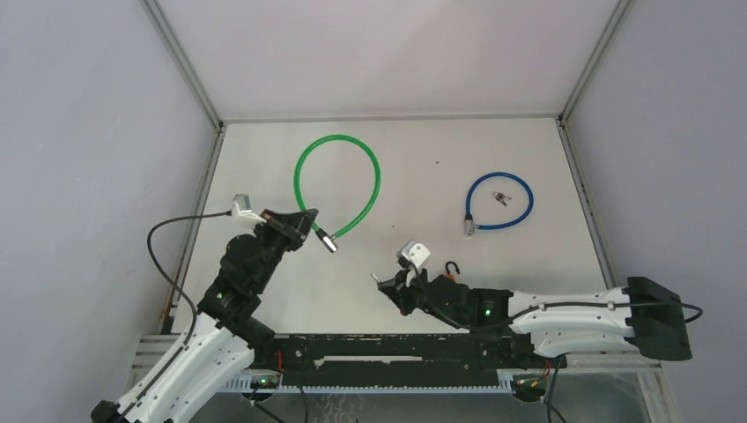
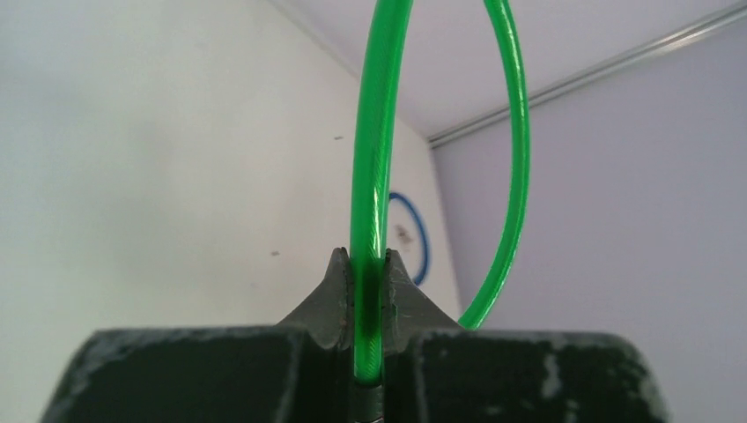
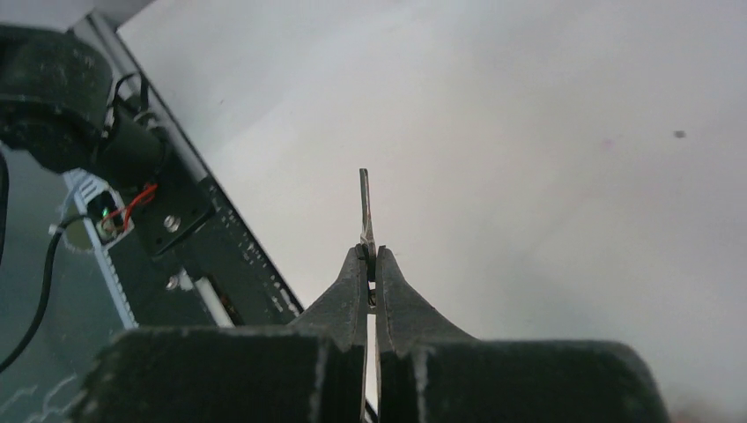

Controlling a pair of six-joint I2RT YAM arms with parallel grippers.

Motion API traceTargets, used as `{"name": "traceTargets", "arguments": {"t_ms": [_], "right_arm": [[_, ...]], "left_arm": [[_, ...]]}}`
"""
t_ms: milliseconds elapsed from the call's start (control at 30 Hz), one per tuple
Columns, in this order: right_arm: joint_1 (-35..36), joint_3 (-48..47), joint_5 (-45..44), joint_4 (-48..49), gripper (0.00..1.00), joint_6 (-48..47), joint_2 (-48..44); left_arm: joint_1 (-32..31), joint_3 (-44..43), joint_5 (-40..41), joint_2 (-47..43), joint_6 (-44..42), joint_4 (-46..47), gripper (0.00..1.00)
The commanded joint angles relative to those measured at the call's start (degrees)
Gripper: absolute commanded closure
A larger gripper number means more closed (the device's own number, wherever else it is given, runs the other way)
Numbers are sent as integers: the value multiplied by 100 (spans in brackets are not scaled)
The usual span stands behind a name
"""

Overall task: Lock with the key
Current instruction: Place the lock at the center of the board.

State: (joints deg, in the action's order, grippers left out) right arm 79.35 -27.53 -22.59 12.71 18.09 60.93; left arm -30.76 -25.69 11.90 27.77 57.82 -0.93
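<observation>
No legible text or markings

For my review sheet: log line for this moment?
left gripper shut on green cable lock; right gripper shut on key; key not inserted

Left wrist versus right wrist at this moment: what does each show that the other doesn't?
Only the left wrist view: the green cable lock clamped in the left hand, and the blue cable lock far behind it. Only the right wrist view: the key pinched in the right hand, and the black mounting rail. Both: the white table and a shut hand holding something.
</observation>
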Motion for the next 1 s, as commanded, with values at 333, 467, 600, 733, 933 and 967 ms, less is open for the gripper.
{"name": "traceTargets", "arguments": {"t_ms": [333,467,600,733,933,967], "right_arm": [[-1106,195,-283,-1119,100,61,-1602],[-1160,195,-290,-1152,100,95,-1643],[-1241,187,-233,-1103,100,176,-1619],[-1335,157,-178,-1082,100,250,-1637],[-1383,69,-179,-1087,100,262,-1582],[-1387,52,-175,-1096,100,263,-1557]], "left_arm": [[1211,-1006,-900,2391,-910,310,100],[1376,-1241,-1085,3084,-1045,335,100],[1527,-1573,-1146,3917,-1101,305,100],[1571,-2030,-1208,4803,-1146,137,100],[1562,-2565,-935,5770,-1275,-140,100],[1563,-2710,-871,5910,-1320,-335,100]]}}
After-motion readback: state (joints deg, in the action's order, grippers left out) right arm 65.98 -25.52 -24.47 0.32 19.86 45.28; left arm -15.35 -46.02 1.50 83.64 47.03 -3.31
